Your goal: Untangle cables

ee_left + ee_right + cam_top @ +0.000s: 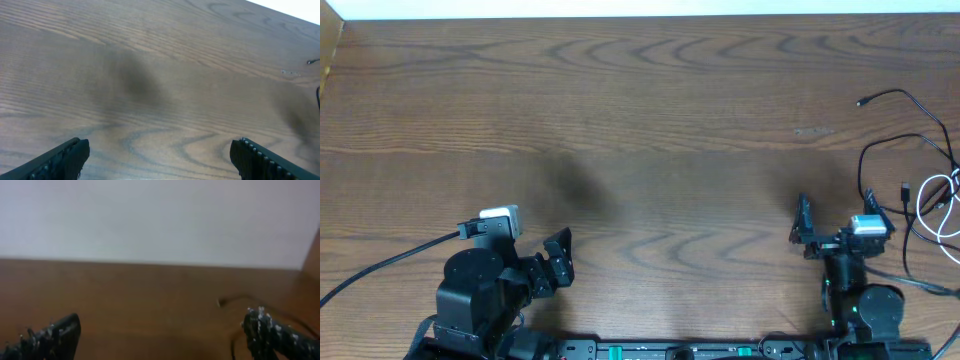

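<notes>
While our right gripper (pixel 801 224) hangs spread and empty, the black cable (pixel 905 94) and white cable (pixel 926 195) lie crossed near its right side; our left gripper (pixel 560 260), equally spread, sits well apart.

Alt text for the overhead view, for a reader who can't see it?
Two robot arms sit at the near edge of a wooden table, the left gripper and right gripper both open and empty. A black cable and a white cable lie looped together at the table's right edge, beyond the right gripper, untouched.
</notes>
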`<state>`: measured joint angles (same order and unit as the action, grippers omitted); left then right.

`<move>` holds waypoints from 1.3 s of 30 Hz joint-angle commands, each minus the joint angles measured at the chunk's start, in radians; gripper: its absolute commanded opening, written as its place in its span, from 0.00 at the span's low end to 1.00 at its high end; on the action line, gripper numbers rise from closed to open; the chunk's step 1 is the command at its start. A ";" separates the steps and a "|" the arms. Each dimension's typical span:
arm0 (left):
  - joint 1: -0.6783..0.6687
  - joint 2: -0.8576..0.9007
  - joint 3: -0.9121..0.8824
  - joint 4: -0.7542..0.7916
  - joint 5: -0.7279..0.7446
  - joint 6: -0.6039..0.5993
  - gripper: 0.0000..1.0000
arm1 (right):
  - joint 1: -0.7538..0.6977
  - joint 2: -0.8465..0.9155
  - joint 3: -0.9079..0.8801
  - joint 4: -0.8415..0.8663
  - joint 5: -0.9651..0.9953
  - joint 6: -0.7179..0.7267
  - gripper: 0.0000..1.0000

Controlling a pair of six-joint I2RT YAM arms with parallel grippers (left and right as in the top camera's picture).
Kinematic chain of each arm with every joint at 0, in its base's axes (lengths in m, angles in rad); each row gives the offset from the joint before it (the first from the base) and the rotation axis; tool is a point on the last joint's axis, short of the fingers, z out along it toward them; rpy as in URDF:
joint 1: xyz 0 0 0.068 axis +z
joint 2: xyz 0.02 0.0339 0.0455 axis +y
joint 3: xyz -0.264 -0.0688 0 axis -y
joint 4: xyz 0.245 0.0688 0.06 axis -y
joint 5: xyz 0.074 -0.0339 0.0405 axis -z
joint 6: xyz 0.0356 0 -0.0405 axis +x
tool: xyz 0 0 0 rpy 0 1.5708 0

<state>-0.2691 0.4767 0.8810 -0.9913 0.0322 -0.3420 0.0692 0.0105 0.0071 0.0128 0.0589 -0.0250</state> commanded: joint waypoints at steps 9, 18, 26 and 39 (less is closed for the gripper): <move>0.000 -0.001 -0.004 -0.002 0.002 0.009 0.95 | -0.005 -0.006 -0.002 -0.069 0.035 -0.030 0.99; -0.001 -0.001 -0.004 -0.002 0.002 0.009 0.95 | -0.010 -0.006 -0.002 -0.080 0.055 0.073 0.99; -0.001 -0.001 -0.004 -0.002 0.002 0.009 0.95 | -0.018 -0.006 -0.002 -0.080 0.039 0.073 0.99; -0.001 -0.001 -0.004 -0.002 0.002 0.009 0.95 | -0.018 -0.006 -0.002 -0.080 0.039 0.072 0.99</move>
<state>-0.2691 0.4767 0.8810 -0.9913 0.0319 -0.3420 0.0547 0.0116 0.0067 -0.0631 0.0937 0.0349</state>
